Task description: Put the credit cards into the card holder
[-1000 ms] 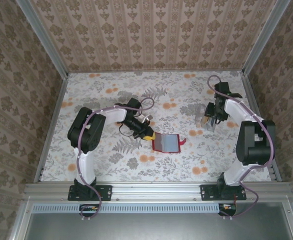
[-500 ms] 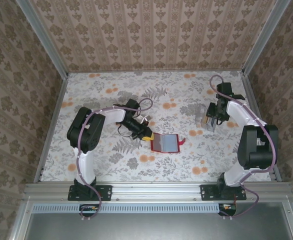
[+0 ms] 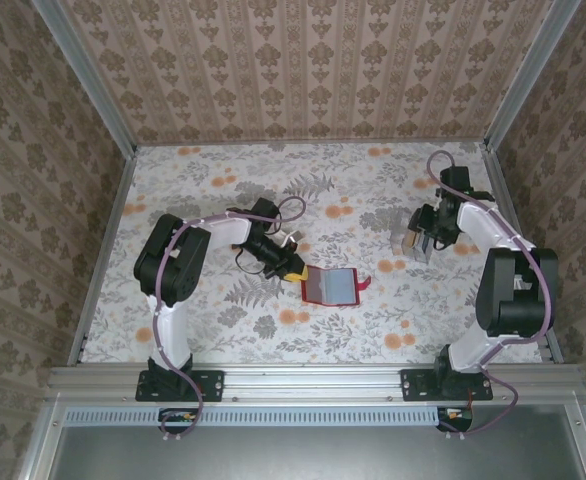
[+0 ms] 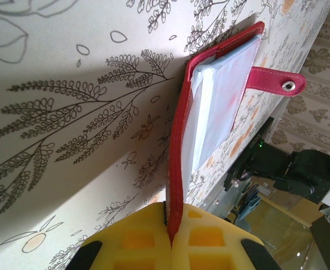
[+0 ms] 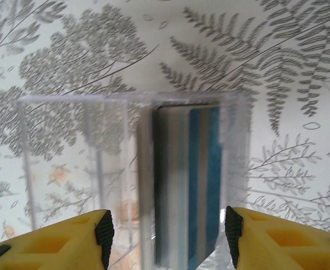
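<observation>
Right gripper shifted, agape astride credit cards; left gripper clamps card holder

One card holder; one clear box; several credit cards, count unclear.

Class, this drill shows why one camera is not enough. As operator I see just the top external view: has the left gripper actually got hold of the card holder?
Observer: Yes. The left wrist view has the left gripper shut on the red edge of the card holder.
Operator: Where are the credit cards?
Observer: The credit cards stand on edge inside a clear plastic box, blue edges toward the right wrist camera.
Operator: Has the right gripper got one?
Observer: No. The right gripper is open, jaws apart over the box, holding nothing.
</observation>
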